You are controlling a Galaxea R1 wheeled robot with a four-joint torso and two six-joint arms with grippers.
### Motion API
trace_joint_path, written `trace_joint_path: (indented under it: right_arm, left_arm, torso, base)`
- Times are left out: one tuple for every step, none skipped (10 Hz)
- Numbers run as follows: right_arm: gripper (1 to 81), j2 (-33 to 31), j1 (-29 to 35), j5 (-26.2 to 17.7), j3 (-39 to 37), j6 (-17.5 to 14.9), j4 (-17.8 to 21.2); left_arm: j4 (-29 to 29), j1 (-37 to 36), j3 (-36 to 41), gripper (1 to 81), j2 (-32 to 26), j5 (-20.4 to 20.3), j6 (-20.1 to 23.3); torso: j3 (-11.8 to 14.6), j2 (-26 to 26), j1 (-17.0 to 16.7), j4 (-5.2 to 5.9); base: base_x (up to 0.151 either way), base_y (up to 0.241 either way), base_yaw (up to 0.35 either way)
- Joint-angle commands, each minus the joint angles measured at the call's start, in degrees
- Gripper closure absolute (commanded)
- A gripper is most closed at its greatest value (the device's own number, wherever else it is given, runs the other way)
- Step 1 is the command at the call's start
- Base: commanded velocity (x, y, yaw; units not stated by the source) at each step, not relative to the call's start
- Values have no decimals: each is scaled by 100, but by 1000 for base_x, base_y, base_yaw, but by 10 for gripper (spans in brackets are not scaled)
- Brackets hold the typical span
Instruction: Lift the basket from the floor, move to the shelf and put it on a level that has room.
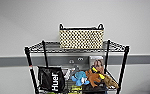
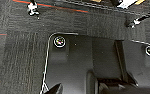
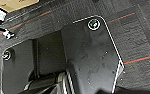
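Woven basket (image 1: 81, 38) sits upright on shelf (image 1: 116, 47) top level (image 1: 46, 47), near front edge; toys on tier below. Both wrist cams face carpet floor (image 2: 16, 50); tool state: both grippers open.

The basket (image 1: 81, 38) stands upright on the top level (image 1: 43, 47) of the shelf (image 1: 28, 60), set close to the front edge and about the middle of its width, with bare wire grid on both sides. Its two dark loop handles rise at the ends of the rim. Behind is a pale wall (image 1: 21, 22) with a grey band (image 1: 8, 61). On the tier below, a black bag (image 1: 51, 78) with white lettering sits at the left. Beside it lie a blue plush toy (image 1: 79, 78), an orange-brown plush toy (image 1: 94, 76) and a box (image 1: 96, 62) with a picture standing at the back.
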Motion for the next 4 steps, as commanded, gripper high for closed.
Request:
trace_joint_path:
  right_arm:
    - [10, 6, 329, -316, -51, -58, -154]
    - [10, 6, 311, -316, -68, -58, -162]
    - [10, 6, 303, -316, -86, -58, -154]
    - [10, 6, 302, -316, -86, -58, -162]
  left_arm:
    - [117, -357, -196, 10, 169, 346, 89]
    - [100, -348, -196, 10, 160, 338, 71]
    - [73, -348, -196, 10, 143, 339, 54]
    - [64, -348, -196, 10, 134, 338, 36]
  torso:
    - [0, 0, 0, 0]
    - [0, 0, 0, 0]
    - [2, 0, 0, 0]
    - [2, 0, 0, 0]
  base:
    - [0, 0, 0]
    - [0, 0, 0]
    - [0, 0, 0]
    - [0, 0, 0]
